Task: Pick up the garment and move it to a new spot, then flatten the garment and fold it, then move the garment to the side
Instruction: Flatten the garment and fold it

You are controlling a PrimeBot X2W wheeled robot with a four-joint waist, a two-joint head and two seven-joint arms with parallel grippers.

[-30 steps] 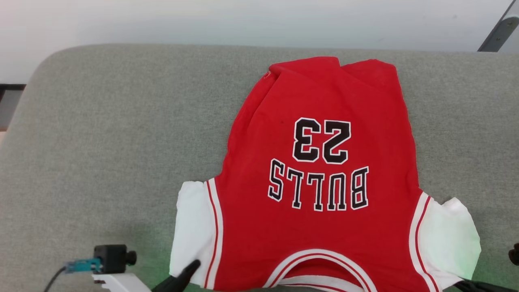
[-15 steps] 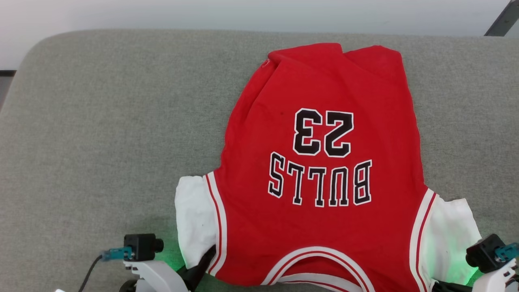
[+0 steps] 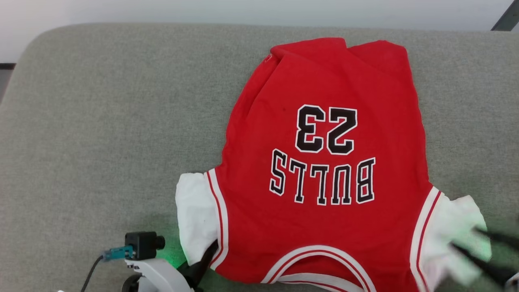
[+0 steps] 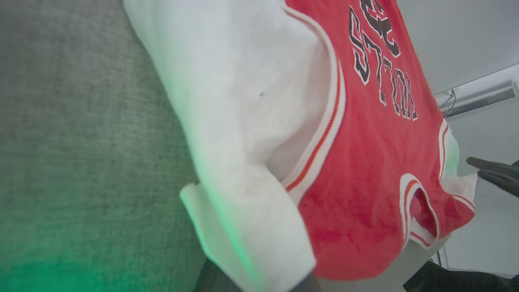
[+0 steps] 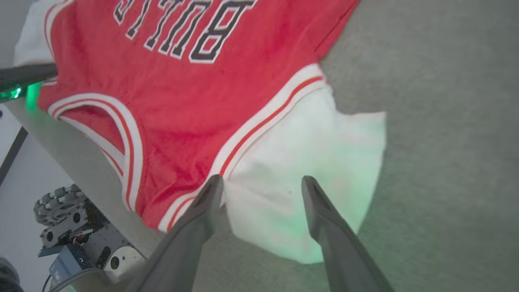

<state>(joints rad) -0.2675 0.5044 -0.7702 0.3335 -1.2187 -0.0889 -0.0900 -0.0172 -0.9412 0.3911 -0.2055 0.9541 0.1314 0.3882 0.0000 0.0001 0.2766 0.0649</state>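
Presently: garment (image 3: 320,170), judged soft, light and limp, spread at the near edge of the desk (image 3: 101,121), right of centre. My left gripper (image 3: 202,259) pinches its near-left white flap; my right gripper (image 5: 262,182) gapes over the right flap. Best hold: those corners.

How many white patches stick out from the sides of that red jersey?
2. One white patch lies at the jersey's near left corner, the other at its near right corner. More white may be hidden underneath.
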